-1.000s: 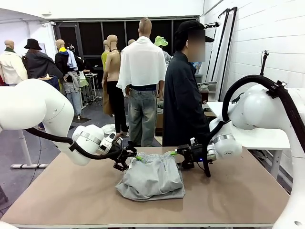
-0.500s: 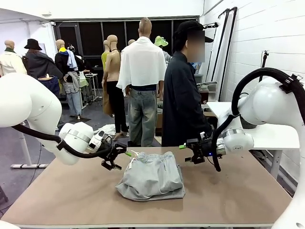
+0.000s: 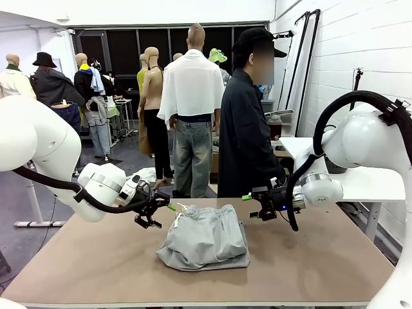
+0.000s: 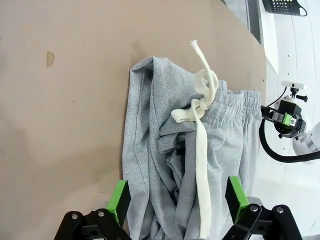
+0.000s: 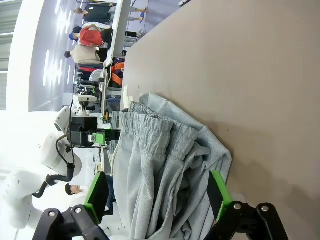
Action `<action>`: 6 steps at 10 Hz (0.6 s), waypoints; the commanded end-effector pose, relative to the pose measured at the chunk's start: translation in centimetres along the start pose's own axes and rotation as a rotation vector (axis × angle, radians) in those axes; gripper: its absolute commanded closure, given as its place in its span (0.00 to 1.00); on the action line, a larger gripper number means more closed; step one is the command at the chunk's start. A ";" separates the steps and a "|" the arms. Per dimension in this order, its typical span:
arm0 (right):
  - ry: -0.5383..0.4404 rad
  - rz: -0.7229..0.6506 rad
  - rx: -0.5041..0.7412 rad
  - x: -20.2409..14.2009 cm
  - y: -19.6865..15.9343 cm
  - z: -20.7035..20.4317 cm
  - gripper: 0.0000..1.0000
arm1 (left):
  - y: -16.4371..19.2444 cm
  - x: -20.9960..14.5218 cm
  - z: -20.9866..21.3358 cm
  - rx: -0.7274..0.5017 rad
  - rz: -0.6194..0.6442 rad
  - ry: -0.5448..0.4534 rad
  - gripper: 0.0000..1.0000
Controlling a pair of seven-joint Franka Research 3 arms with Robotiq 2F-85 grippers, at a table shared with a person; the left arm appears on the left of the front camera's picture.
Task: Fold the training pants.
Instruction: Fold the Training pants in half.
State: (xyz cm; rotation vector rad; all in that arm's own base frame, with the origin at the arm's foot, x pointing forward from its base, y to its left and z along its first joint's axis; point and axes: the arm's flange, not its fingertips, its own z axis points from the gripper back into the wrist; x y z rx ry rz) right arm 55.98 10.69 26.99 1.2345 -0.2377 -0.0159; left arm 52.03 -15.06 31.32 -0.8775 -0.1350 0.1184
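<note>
With both claws spread and empty, the left gripper [image 3: 156, 214] and right gripper [image 3: 255, 203] flank the training pants [image 3: 205, 238], which lie mid-table in a compact bundle; folding looks essentially finished. Left wrist view adds the loose drawstring [image 4: 200, 145] and rumpled layers.

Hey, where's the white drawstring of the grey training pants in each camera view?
Front view: drawstring at the training pants' left far corner.
Left wrist view: drawstring knotted centre, over the waistband.
Right wrist view: I can't make it out.
Shared landmark: gathered waistband.
</note>
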 end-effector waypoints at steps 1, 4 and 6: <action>0.000 0.000 -0.001 0.0 0.0 0.0 0.00 | 0.2 0.1 0.0 -0.027 0.021 0.004 0.00; 0.000 0.000 -0.001 0.0 0.0 0.0 0.00 | 0.2 0.1 0.0 -0.027 0.021 0.004 0.00; 0.000 0.000 -0.001 0.0 0.0 0.0 0.00 | 0.2 0.1 0.0 -0.027 0.021 0.004 0.00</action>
